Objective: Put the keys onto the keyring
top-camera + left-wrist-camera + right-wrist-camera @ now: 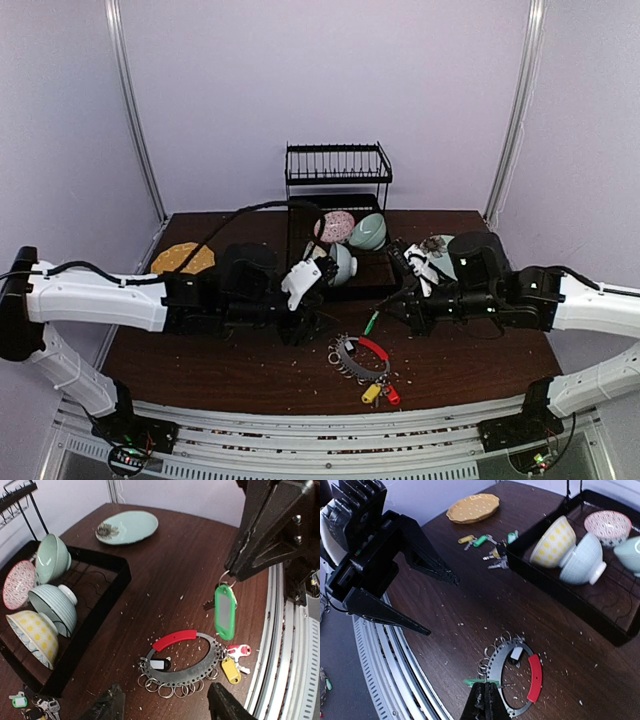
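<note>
- The right gripper [230,576] pinches the green-tagged key [225,611] by its small top ring. The tag dangles free above the table, at 1 o'clock from the keyring [186,676] in the left wrist view.
- The step looks like threading. I would lower slowly so the tag does not swing, and aim for the perforated band beside the yellow-tagged key [230,669].
- The left gripper [441,606] hovers with its fingers spread wide and empty. It is well placed to pin the keyring flat.
- Both forearms reach inward, low and nearly level, with the wrists facing each other.
- From above, the keyring lies flat at 7 o'clock from the right gripper.
- The loose keys [487,547] wait by the rack.
</note>
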Motion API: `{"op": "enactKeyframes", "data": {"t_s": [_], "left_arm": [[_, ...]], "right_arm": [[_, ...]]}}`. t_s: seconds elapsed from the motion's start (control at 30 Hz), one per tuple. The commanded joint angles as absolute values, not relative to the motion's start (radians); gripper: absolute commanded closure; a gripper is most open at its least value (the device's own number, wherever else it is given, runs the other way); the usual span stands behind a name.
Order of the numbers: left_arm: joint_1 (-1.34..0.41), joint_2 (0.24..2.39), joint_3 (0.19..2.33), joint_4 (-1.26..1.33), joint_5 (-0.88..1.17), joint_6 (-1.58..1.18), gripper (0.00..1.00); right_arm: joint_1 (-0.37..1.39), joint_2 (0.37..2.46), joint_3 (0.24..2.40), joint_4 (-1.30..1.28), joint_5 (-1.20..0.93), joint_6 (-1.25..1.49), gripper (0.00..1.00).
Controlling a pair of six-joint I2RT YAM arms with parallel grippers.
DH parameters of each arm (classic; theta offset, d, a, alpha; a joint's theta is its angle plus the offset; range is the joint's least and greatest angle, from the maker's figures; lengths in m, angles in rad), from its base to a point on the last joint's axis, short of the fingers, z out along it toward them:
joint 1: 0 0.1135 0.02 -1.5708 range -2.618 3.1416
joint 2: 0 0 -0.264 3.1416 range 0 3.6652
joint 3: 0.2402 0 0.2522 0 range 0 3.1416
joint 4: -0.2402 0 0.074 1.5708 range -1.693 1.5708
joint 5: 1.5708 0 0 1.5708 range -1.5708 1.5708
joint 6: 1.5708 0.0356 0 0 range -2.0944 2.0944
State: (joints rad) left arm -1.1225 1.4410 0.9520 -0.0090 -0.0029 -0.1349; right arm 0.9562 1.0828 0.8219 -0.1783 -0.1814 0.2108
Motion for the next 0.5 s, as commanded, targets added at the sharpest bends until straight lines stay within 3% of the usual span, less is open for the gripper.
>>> {"op": "enactKeyframes", "data": {"t_s": [0.0, 0.1, 0.23, 0.47], "left_arm": [[-1.09, 1.597, 1.068, -0.134, 0.09, -0.167, 0.41], [-1.037, 1.764, 1.223, -0.246, 0.235, -0.105, 0.4], [-0.984, 1.971, 1.473, -0.435, 0.27, -0.02, 0.41], [-0.927, 2.128, 1.6, -0.509, 0.451, 0.248, 0.41]], "right_arm": [[0.945, 1.071, 0.754, -0.24, -0.125, 0.33, 1.0], [0.945, 1.035, 0.698, -0.208, -0.121, 0.351, 1.0], [0.942, 0.983, 0.676, -0.222, -0.095, 0.365, 1.0], [0.938, 0.888, 0.665, -0.293, -0.08, 0.364, 1.0]]}}
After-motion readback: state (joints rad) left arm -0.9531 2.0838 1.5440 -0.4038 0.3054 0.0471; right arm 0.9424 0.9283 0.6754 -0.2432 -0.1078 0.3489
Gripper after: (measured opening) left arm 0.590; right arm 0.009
